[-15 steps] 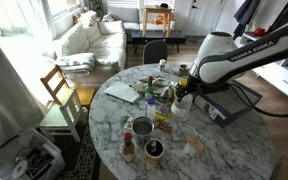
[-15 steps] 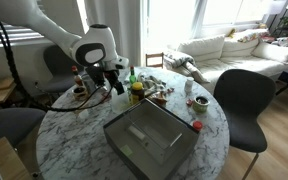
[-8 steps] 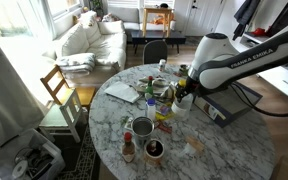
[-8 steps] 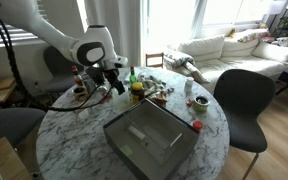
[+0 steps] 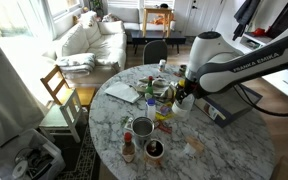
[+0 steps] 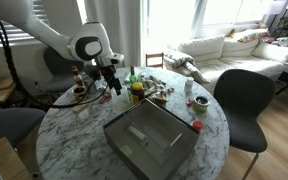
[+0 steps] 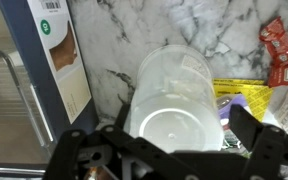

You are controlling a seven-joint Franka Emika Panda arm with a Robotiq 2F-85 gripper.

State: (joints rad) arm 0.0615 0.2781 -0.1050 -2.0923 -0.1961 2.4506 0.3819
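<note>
A clear plastic cup (image 7: 174, 80) stands upright on the marble table (image 7: 164, 25), seen from above in the wrist view. My gripper (image 7: 184, 135) hangs over it, open, one dark finger on each side of the cup. A gap shows between the right finger (image 7: 256, 125) and the cup's wall. In both exterior views the gripper (image 5: 181, 97) (image 6: 112, 82) points down among the clutter at the middle of the round table. The cup (image 5: 181, 109) is partly hidden by the fingers there.
A grey tray (image 6: 149, 135) (image 5: 227, 108) lies beside the arm. A printed box (image 7: 59, 60), yellow packets (image 7: 239, 95) and red packets (image 7: 284, 50) flank the cup. A metal mug (image 5: 142, 127), sauce bottle (image 5: 128, 150), dark bowl (image 5: 154, 149) and jar (image 6: 137, 92) crowd the table. Chairs (image 6: 239, 100) (image 5: 59, 90) stand around.
The arm's wrist has shifted slightly above the cup. The gripper stays open and the cup has not moved.
</note>
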